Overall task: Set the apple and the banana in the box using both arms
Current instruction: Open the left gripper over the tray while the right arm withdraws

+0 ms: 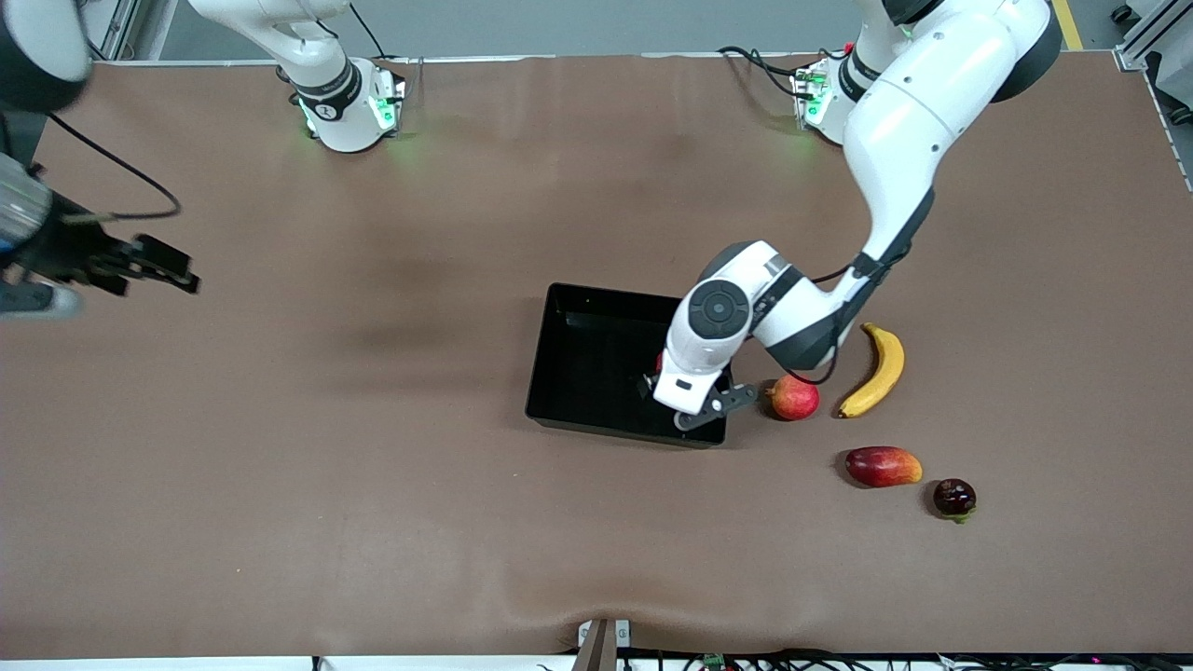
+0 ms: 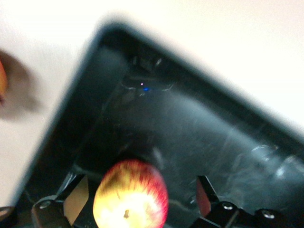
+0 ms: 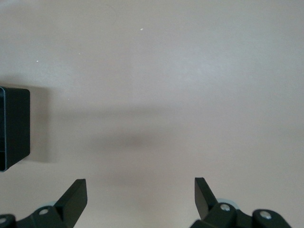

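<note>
The table [image 1: 373,485] is covered in brown cloth. On it the black box [image 1: 582,359] sits about midway between the arms' ends. The left arm [image 1: 895,140] reaches down to the box corner nearest the loose fruit, and the left gripper [image 2: 137,197] is above the box with its fingers [image 2: 76,197] apart on either side of the apple [image 2: 131,194], neither visibly pressing it (the apple appears to be in the box). The right gripper [image 3: 140,198] moves high over bare table toward the right arm's end, fingers [image 3: 76,192] wide apart and holding nothing. The banana [image 1: 877,370] lies on the table toward the left arm's end, well outside the box. A pinkish-red fruit [image 1: 793,398] sits between box and banana. A mango [image 1: 883,466] and a dark fruit [image 1: 954,498] lie nearer the camera.
</note>
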`<state>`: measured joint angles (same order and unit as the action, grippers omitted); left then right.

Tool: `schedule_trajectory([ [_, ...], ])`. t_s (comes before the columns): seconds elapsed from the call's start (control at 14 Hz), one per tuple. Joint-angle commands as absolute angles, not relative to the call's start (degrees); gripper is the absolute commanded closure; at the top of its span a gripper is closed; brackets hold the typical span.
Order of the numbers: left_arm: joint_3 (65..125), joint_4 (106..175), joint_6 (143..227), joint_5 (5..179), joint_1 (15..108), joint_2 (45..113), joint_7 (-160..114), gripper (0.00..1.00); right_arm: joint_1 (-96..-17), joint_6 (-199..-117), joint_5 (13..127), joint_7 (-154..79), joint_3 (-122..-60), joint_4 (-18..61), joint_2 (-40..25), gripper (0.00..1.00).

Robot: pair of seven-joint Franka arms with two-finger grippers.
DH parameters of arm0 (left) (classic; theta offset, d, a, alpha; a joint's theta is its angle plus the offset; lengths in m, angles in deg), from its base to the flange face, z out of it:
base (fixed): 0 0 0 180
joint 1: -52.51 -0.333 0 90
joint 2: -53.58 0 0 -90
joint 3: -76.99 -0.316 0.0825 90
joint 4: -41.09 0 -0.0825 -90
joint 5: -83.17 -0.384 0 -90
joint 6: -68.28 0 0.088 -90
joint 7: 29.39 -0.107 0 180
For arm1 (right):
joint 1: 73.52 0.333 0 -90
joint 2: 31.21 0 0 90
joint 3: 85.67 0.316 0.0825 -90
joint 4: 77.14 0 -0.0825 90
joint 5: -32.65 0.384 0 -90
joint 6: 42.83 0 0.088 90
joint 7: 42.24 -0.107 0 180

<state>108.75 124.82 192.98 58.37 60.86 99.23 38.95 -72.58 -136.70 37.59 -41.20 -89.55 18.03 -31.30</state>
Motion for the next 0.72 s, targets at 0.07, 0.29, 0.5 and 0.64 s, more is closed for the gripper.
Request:
schedule_trajectory([
  [0.07, 108.99, 123.62, 190.55, 57.68, 55.95, 93.24, 33.04, 0.0, -78.52, -133.54, 36.61, -42.15, -84.36, 18.13, -35.42, 0.0],
  [0.29, 109.34, 123.62, 186.42, 58.21, 51.82, 88.75, 26.0, 0.0, -77.92, -130.9, 34.67, -47.87, -84.08, 17.78, -35.78, 0.0],
  [0.5, 109.25, 123.62, 183.17, 59.86, 48.92, 86.11, 18.97, 0.0, -77.83, -130.72, 33.89, -47.34, -84.7, 16.3, -35.61, 0.0],
  [0.64, 109.25, 123.71, 181.58, 61.37, 46.11, 84.79, 13.7, 0.0, -77.83, -130.11, 33.53, -47.34, -84.7, 15.06, -35.34, 0.0],
])
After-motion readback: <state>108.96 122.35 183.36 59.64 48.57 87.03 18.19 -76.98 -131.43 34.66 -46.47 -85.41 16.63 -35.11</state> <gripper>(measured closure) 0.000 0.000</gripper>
